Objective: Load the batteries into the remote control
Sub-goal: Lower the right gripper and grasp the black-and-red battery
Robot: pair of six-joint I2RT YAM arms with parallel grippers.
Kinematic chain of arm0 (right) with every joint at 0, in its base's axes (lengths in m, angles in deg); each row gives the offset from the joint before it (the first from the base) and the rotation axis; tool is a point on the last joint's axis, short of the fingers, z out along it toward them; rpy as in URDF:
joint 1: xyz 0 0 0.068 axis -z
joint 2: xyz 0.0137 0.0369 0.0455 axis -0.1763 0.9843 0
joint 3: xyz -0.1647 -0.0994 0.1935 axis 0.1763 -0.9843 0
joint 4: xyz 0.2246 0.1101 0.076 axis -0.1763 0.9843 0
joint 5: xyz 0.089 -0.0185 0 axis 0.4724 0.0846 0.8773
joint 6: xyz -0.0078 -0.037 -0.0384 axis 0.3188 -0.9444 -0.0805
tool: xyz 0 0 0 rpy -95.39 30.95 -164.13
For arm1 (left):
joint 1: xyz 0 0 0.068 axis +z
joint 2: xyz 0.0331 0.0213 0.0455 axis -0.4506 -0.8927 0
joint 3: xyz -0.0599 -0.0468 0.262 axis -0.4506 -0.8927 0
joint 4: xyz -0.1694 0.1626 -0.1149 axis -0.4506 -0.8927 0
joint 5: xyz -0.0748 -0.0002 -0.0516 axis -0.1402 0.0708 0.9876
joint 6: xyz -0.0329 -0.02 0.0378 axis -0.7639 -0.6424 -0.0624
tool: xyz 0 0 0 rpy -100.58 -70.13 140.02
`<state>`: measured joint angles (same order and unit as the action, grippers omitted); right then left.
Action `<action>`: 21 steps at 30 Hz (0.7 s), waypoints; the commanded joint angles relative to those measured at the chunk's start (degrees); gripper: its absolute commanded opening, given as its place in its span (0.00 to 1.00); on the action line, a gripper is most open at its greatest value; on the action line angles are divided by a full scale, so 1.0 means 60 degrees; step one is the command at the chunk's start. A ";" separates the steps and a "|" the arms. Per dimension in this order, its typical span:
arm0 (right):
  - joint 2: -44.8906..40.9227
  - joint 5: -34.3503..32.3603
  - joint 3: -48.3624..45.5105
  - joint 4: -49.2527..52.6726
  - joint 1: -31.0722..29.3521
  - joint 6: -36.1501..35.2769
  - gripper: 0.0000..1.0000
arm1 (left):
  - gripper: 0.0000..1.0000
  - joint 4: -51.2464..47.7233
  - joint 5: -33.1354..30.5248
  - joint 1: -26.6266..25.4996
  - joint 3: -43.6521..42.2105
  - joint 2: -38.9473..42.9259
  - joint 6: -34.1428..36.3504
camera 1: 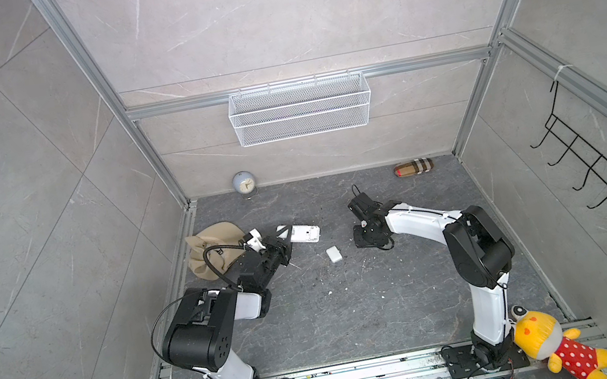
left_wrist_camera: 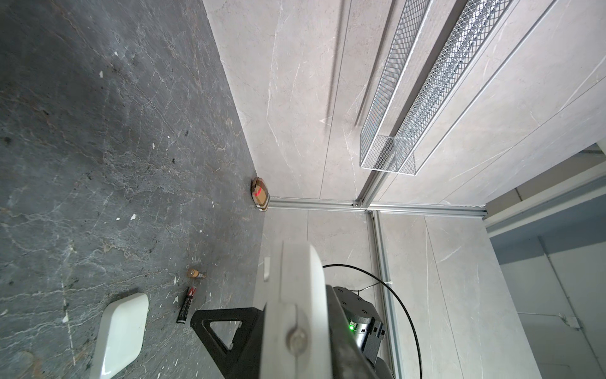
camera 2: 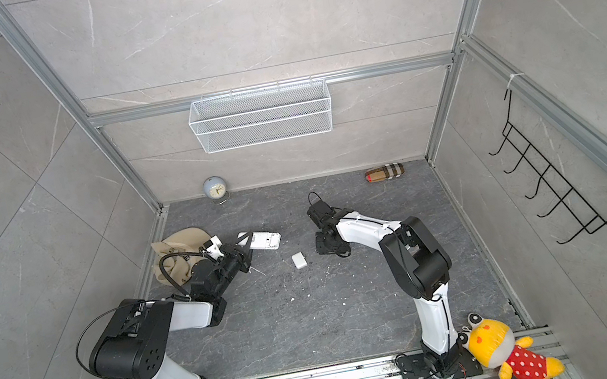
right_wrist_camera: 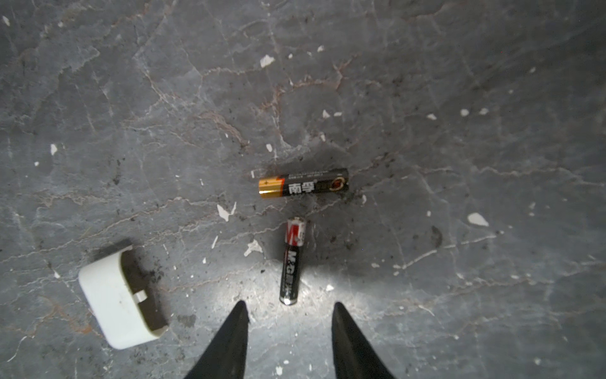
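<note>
Black fingertips (right_wrist_camera: 241, 315) of the right gripper (right_wrist_camera: 289, 308) are standing moderately apart, holding nothing and pointing down at the dark stone tabletop (right_wrist_camera: 459, 131). Just ahead of the gap, a black-and-red battery (right_wrist_camera: 292, 261) is lying lengthwise. Just past its far end, a black-and-gold battery (right_wrist_camera: 303, 182) is lying crosswise, not touching it. Off to one side, a white battery cover (right_wrist_camera: 121, 297) is resting hollow side down. Across the table, the left gripper (camera 1: 285, 240) is clamping one end of the white remote control (camera 1: 303, 235), whose free end is pointing toward the table's middle. Behind that arm a beige hat (camera 1: 209, 241) is sitting. By the back wall, a clock (camera 1: 244, 184) is standing and a plaid pouch (camera 1: 414, 167) is lying.
</note>
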<state>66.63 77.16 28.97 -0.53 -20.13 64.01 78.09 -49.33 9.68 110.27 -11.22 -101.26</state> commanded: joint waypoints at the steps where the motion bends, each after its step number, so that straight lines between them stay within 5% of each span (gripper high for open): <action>1: 0.0381 0.0003 0.0234 0.0082 0.0023 -0.0114 0.38 | 0.05 0.0642 0.0261 -0.0015 0.0315 0.0112 0.0120; 9: 0.0895 0.0034 0.0668 0.0127 0.0025 -0.0327 0.35 | 0.05 -0.0909 0.0302 -0.0034 0.0505 0.0874 0.0811; 21: 0.1484 -0.0400 0.1070 0.0618 0.0021 -0.0474 0.24 | 0.04 -0.0650 0.0179 -0.0035 0.0442 0.0789 0.0650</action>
<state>73.23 76.09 35.01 0.56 -20.13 61.84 71.12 -48.45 9.66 111.25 -7.00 -98.44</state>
